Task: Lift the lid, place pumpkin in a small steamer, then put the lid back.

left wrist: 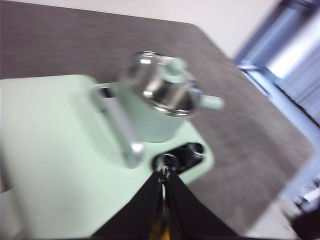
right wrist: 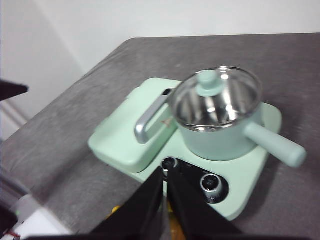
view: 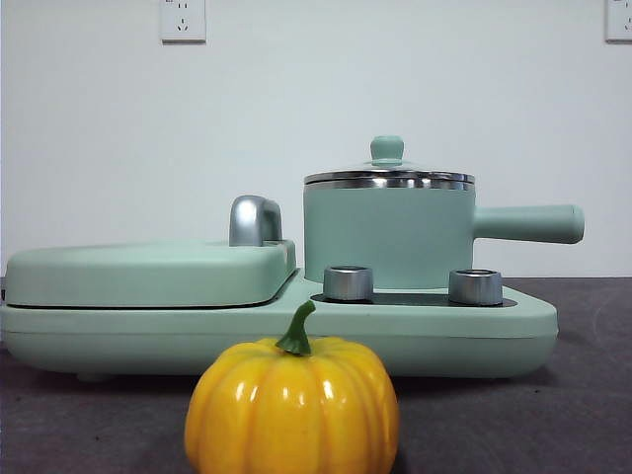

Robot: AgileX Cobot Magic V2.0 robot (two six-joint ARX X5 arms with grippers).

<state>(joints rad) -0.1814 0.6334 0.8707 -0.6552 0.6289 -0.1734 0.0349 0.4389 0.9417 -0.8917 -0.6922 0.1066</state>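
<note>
The yellow-orange pumpkin point(view: 291, 407) with a green stem stands on the dark table, nearest the front camera. Behind it the mint-green small steamer point(view: 388, 240) sits on the cooker base, its long handle pointing right. The glass lid point(view: 388, 177) with its mint knob rests closed on the pot. From high above, the left gripper point(left wrist: 164, 174) looks down on the steamer point(left wrist: 152, 112) and lid point(left wrist: 161, 82), its jaws shut on nothing. The right gripper point(right wrist: 164, 171) is also shut and empty, high over the steamer point(right wrist: 220, 132) and lid point(right wrist: 216, 95). Neither arm shows in the front view.
A wide flat mint griddle cover point(view: 148, 273) with a chrome handle point(view: 254, 219) fills the left half of the cooker base point(view: 434, 331). Two steel knobs point(view: 348, 282) stand in front of the pot. The table edge point(right wrist: 75, 85) runs near the cooker's far side.
</note>
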